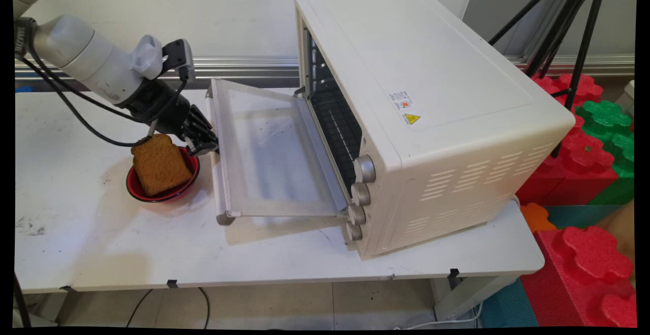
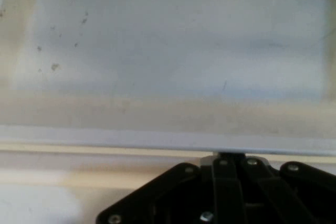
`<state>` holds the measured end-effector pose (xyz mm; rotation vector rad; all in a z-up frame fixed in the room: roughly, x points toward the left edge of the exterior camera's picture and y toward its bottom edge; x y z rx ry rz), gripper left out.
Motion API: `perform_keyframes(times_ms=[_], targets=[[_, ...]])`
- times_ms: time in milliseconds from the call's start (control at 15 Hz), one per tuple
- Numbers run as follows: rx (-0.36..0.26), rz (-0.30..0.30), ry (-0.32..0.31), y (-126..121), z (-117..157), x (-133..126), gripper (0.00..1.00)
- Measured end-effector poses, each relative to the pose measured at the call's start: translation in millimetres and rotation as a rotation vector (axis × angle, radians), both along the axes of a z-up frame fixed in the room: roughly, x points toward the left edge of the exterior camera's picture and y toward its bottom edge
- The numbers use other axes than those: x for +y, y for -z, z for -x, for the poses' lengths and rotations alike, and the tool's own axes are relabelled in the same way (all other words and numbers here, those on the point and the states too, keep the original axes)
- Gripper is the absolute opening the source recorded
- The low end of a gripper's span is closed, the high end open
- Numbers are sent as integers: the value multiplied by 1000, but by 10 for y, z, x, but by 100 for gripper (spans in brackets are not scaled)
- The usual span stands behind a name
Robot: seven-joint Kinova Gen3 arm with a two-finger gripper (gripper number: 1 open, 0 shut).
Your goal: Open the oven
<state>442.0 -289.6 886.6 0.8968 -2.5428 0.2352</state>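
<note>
Gripper (image 1: 207, 144) at open oven door (image 1: 271, 147) edge; toast (image 1: 160, 164) just beside.

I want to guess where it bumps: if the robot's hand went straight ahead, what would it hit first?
Probably the white toaster oven's opened glass door: the black hand sits right at its handle edge, apparently already touching.

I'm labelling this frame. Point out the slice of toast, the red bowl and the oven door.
slice of toast (image 1: 160, 165), main view, middle of its brown face.
red bowl (image 1: 175, 194), main view, near rim below the toast.
oven door (image 1: 269, 152), main view, glass pane of the opened door.
</note>
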Motion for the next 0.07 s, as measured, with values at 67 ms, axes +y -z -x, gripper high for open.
perform_keyframes(times_ms=[67], targets=[[-3,3,-4,10,-26,5,0]])
